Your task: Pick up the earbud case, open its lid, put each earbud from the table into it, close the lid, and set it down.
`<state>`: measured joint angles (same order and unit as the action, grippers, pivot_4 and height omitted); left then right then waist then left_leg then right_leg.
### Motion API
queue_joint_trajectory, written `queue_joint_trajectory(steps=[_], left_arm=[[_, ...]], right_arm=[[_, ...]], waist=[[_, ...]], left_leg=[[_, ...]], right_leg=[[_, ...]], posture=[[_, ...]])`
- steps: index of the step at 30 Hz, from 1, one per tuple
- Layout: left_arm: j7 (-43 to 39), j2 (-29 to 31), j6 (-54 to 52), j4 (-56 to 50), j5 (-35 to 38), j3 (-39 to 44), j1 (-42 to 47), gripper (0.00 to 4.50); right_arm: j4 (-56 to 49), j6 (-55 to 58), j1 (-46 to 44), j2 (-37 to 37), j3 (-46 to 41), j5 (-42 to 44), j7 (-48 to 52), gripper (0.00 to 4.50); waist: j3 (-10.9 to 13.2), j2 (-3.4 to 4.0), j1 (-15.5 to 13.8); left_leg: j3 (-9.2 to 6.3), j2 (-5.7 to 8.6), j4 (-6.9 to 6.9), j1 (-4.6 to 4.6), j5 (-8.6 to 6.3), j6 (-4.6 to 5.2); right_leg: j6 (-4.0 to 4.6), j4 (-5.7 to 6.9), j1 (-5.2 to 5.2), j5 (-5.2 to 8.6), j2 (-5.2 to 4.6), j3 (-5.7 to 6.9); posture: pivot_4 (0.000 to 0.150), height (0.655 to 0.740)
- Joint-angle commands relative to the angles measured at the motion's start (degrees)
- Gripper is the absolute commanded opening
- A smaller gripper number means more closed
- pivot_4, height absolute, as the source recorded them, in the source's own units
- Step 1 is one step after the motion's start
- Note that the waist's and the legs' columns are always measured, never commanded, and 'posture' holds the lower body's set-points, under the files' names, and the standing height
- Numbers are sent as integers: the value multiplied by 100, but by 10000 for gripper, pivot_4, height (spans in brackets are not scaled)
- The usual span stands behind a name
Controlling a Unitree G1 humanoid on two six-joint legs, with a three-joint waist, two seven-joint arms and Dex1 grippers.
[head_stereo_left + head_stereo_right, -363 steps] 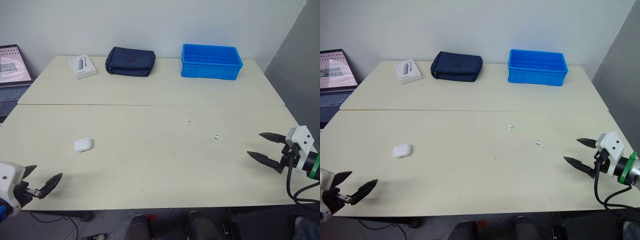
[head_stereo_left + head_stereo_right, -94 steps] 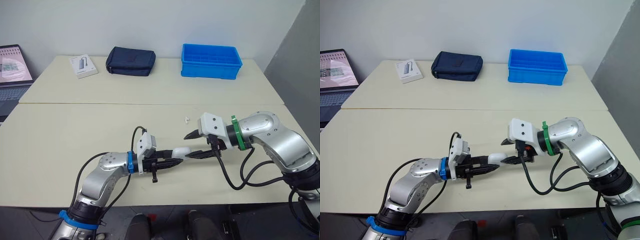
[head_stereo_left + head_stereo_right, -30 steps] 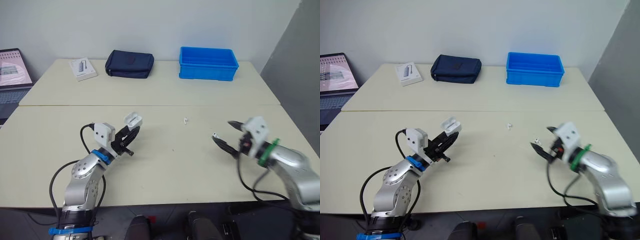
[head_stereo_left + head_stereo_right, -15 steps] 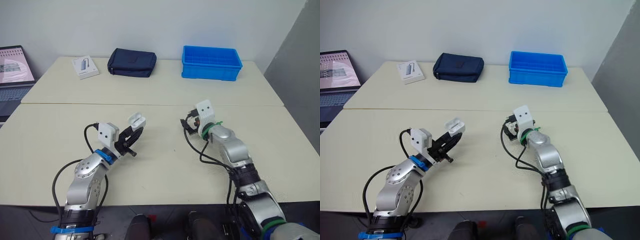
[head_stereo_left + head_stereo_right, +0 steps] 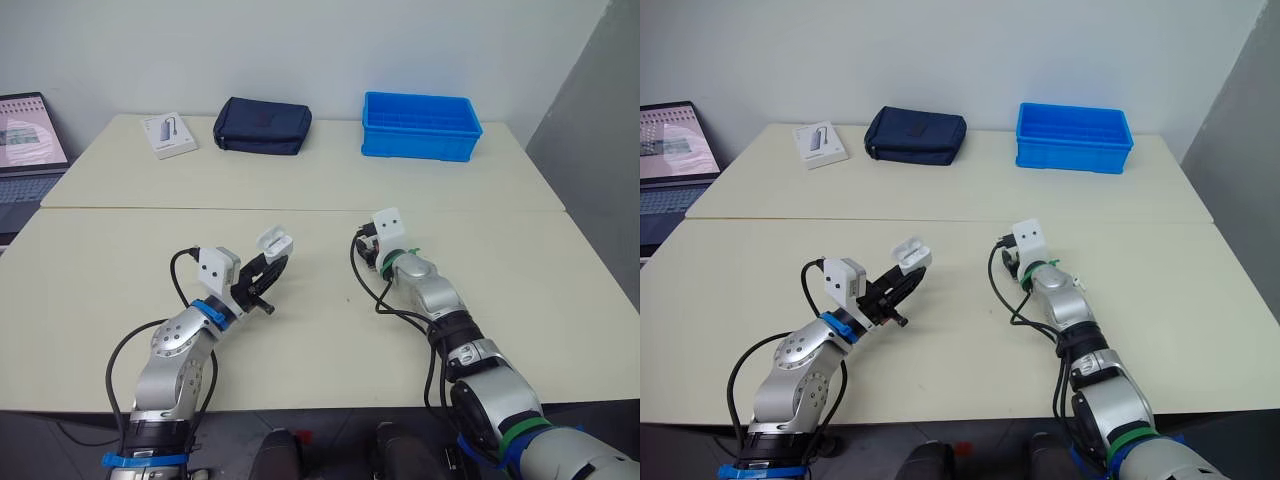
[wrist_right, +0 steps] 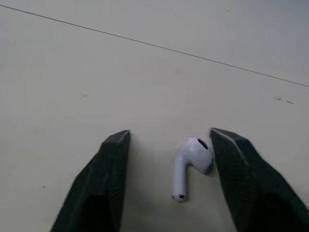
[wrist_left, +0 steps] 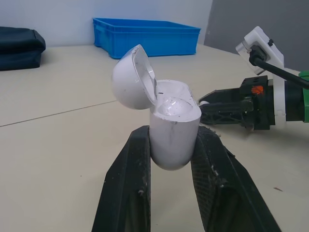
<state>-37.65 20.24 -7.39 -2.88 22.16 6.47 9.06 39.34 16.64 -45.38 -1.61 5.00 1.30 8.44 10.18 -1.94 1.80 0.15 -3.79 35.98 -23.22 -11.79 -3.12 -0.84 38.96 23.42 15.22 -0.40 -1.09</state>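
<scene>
My left gripper is clamped on the earbud case, both black fingers pressed against its rounded lower half. The case is glossy white, held clear of the table, with its lid hinged back and open. I cannot tell what sits in its wells.

The head views show the case tilted up and toward the middle of the table. The left wrist view looks into the open mouth and also catches my right arm's black fingers lying low over the tabletop beyond it.

In the head views my right wrist housing covers its fingertips. The right wrist view shows my right gripper spread apart and low over the table, with one earbud lying flat between the fingers. The earbud is white, its stem pointing back toward the wrist. It lies closer to one finger than the other, and I see no contact with either.

There is bare tabletop on all sides of both grippers, and the near edge is well back from them. Beyond the seam, the blue bin, dark pouch and white box sit well apart from my work. A laptop stands off the far left corner.
</scene>
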Motion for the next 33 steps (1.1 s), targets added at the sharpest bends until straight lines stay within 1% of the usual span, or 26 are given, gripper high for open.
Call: queue_joint_trajectory(steps=[1,2,4,6,9,11,12,13,16,19,22,25,29,33], left_arm=[[-8,40,57,-218,-3,-1,6,7782],[-13,40,62,-208,-6,0,2,7782],[-17,39,68,-194,-10,1,-3,7782],[-30,35,84,-166,-16,-1,-10,7782],[-45,22,95,-181,-22,-10,-59,7782],[-46,19,86,-231,-20,-13,-108,7782],[-43,19,78,-268,-16,-13,-135,7782],[-42,19,73,-306,-14,-19,-172,7782],[-31,22,45,-477,-6,-55,-331,7782],[-8,28,-5,-668,6,-87,-498,7782],[-1,41,-48,-802,0,-118,-606,7782],[5,51,-96,-916,3,-121,-692,7782],[5,75,-133,-1025,4,-125,-775,7782],[6,98,-159,-1137,-13,-132,-865,7782]], right_arm=[[-69,176,25,-47,-185,17,-104,13341],[-182,244,70,-56,-193,32,-62,9182],[-370,358,138,-86,-177,39,45,4546],[-649,535,223,-174,-108,77,339,4541],[-1746,994,577,-642,288,300,1611,4541],[-2647,1160,894,-1129,616,539,2594,4540],[-2958,1226,1007,-1302,709,618,2882,4540],[-3367,1226,1164,-1621,845,720,3343,4540],[-4393,649,1659,-2805,1124,931,4884,4540],[-4834,383,1853,-3731,1125,1188,5978,4540],[-4766,-505,1974,-4522,1240,995,6888,4540],[-4459,-1286,2091,-4982,1284,904,7536,4540],[-3716,-2187,2068,-5197,1338,638,7987,4540],[-3139,-2669,1959,-5097,1392,487,8055,4540]], waist=[[0,0,-10],[0,0,-12],[0,0,-13],[0,0,-15],[0,1,-22],[1,2,-18],[2,3,-15],[3,4,-14],[6,8,-14],[6,6,-15],[7,5,-7],[8,4,-8],[9,2,-8],[9,2,-8]], left_leg=[[0,0,0,0,0,0],[0,0,1,-1,0,0],[1,0,0,-3,0,0],[0,0,-2,-5,0,0],[-2,0,-6,-13,-1,0],[-3,0,-7,-20,-1,1],[-3,0,-7,-26,-1,1],[-3,-1,-8,-27,-2,1],[-5,0,-10,-30,-2,1],[-5,0,-8,-28,-2,1],[-5,1,-3,-23,-2,0],[-4,2,-1,-19,-2,0],[0,2,-3,-19,-2,0],[1,2,-3,-19,-2,0]], right_leg=[[0,0,0,0,0,0],[-1,-1,0,0,-1,0],[-1,-3,0,0,-1,0],[-1,-5,0,1,-1,1],[-1,-11,6,2,-1,4],[-3,-15,11,3,-1,5],[-4,-17,17,3,-1,5],[-4,-18,18,4,-1,6],[-5,-18,23,4,0,9],[-5,-23,20,6,-1,10],[-4,-20,17,5,-1,9],[0,-22,14,8,-2,10],[0,-24,15,8,-2,7],[0,-23,14,8,-2,6]], posture=[[1500,7400],[1500,7400],[1500,7400],[1500,7400],[1500,7400],[1500,7400],[1500,7400],[1500,7400],[1500,7400],[1500,7400],[1500,7400],[1500,7400],[1500,7400],[1500,7400]])
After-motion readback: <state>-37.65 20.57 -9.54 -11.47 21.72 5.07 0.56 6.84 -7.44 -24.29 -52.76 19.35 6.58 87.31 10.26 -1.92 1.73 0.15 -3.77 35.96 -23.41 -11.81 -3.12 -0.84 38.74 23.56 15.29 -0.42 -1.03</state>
